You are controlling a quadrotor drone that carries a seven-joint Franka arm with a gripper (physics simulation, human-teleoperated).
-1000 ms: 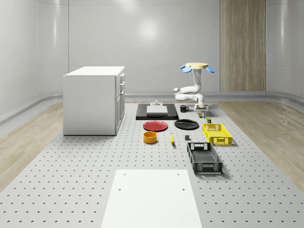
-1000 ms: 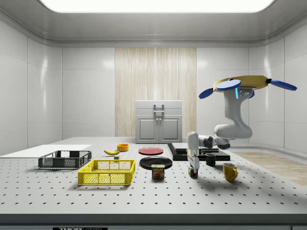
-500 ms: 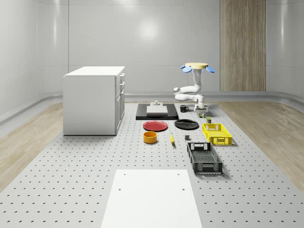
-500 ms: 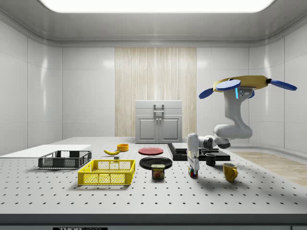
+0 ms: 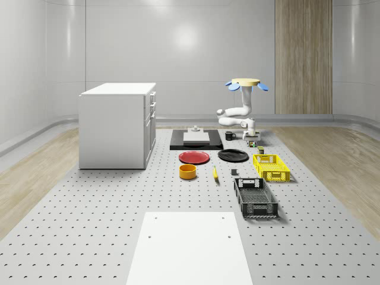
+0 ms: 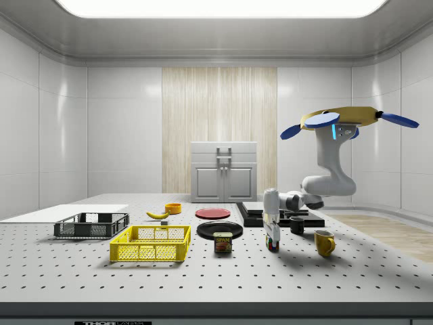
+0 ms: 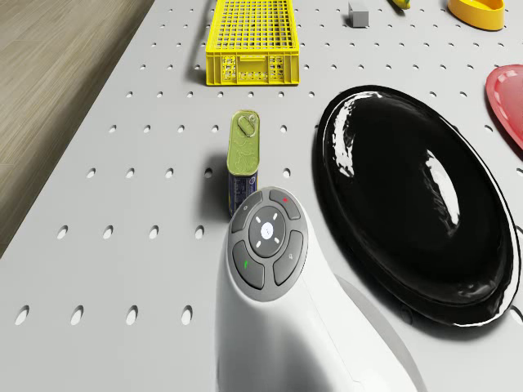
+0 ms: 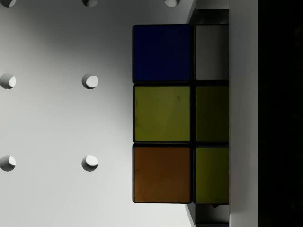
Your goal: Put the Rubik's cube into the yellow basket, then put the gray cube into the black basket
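The drone [image 6: 352,119] hovered above the table's [image 5: 89,231] far right part. Its arm reached down beside the black plate [image 7: 417,212]; the gripper [image 6: 272,238] was clenched on the Rubik's cube [image 8: 180,113], far of the yellow basket [image 5: 271,167].

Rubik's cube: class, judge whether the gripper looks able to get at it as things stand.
Probably yes. The gripper hangs straight down right over the Rubik's cube on the table, nothing between them; the drone hovers above.

The hand [image 6: 272,238] has come down slightly; the Rubik's cube [image 6: 272,244] is still on the table.
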